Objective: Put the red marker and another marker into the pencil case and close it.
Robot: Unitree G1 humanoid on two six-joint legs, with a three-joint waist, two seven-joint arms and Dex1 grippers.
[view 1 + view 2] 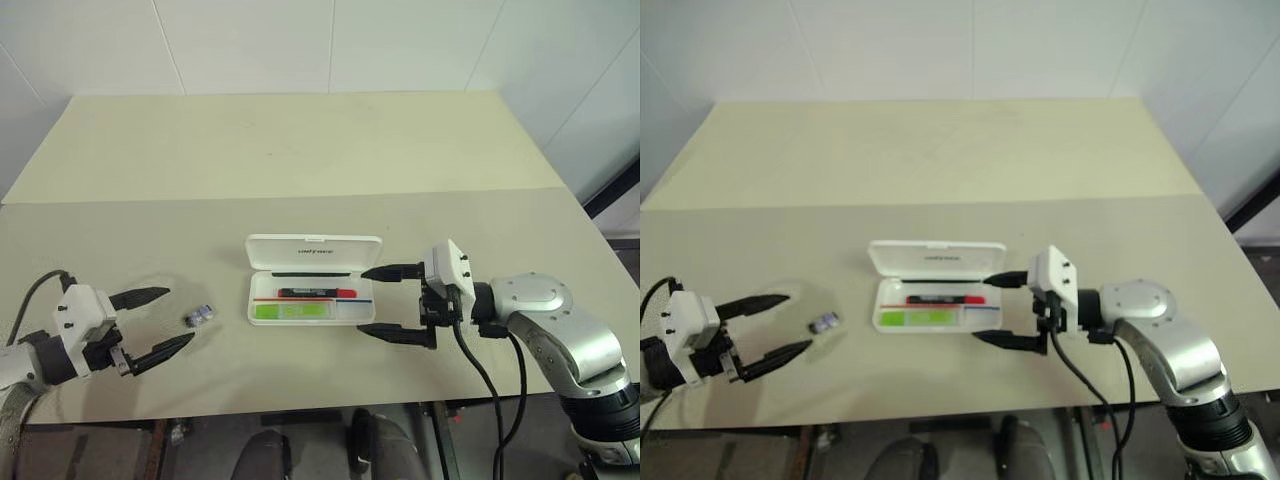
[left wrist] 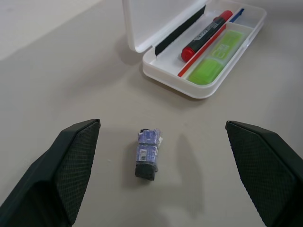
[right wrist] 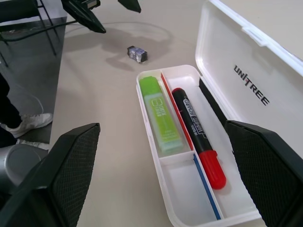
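We see the pencil case point(image 1: 315, 280) lying on the beige surface point(image 1: 300, 150) with its hinged lid swung up and back, so it is not yet closed. Inside the tray the red marker point(image 3: 198, 137) lies lengthwise in the lid-side channel, and the lime-green marker point(image 3: 160, 116) lies parallel to it in the front channel, a thin red-and-blue stripe running between them.

Our right tool point(image 1: 385, 302) has its two black fingers spread wide and holds nothing; it points at the short end of the case, which sits just ahead of its fingertips, near but not touching as far as we can judge from the head views.

Our left tool point(image 1: 155, 322) is likewise spread wide and empty. A small grey-blue clip-like object point(image 2: 148, 153) lies on the surface just in front of it, roughly centred between the two fingers, and the open case sits well beyond that object, further along the tool's pointing direction
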